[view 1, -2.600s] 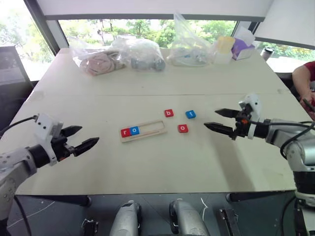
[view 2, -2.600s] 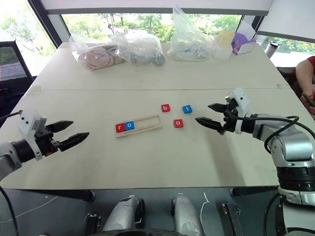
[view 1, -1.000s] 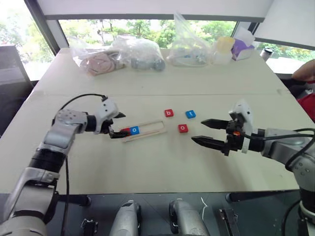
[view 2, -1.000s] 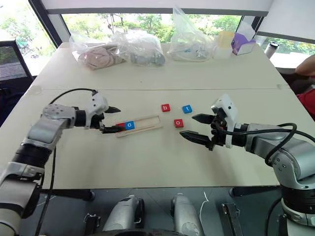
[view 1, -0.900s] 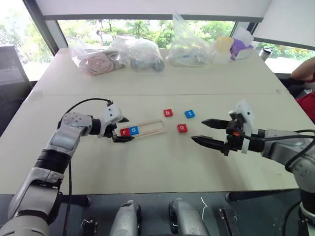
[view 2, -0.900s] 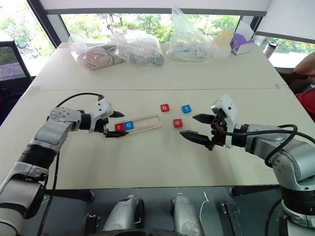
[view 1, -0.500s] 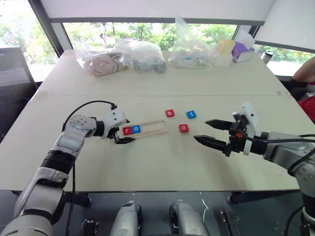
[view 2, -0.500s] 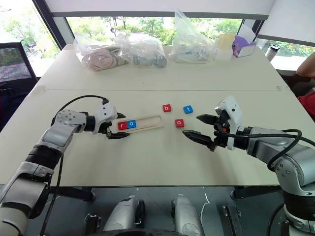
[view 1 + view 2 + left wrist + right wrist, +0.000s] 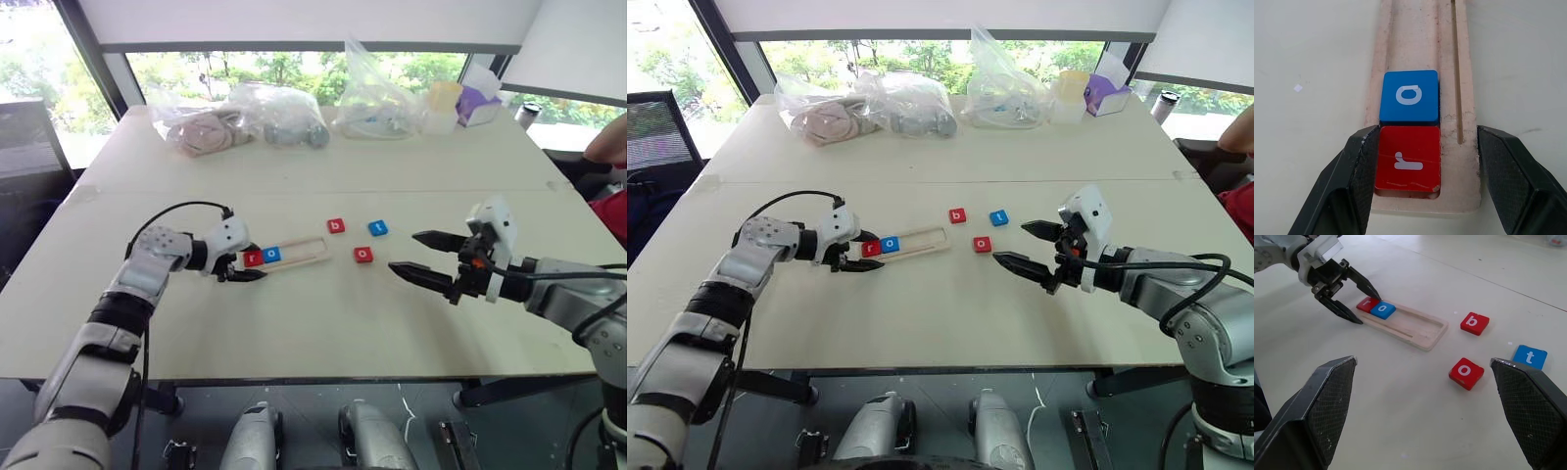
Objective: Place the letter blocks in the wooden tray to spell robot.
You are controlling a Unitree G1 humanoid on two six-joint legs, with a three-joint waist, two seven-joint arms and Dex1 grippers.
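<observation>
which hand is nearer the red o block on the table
Right. The right hand hovers just beside the loose red o block, while the left hand is at the far end of the wooden tray.

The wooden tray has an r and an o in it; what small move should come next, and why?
Probably the right gripper, which hangs open, should reach for the red b tile. The wooden tray holds the red r and blue o at the end that the left gripper clamps, so b is third. It lies loose beyond the tray's free end.
</observation>
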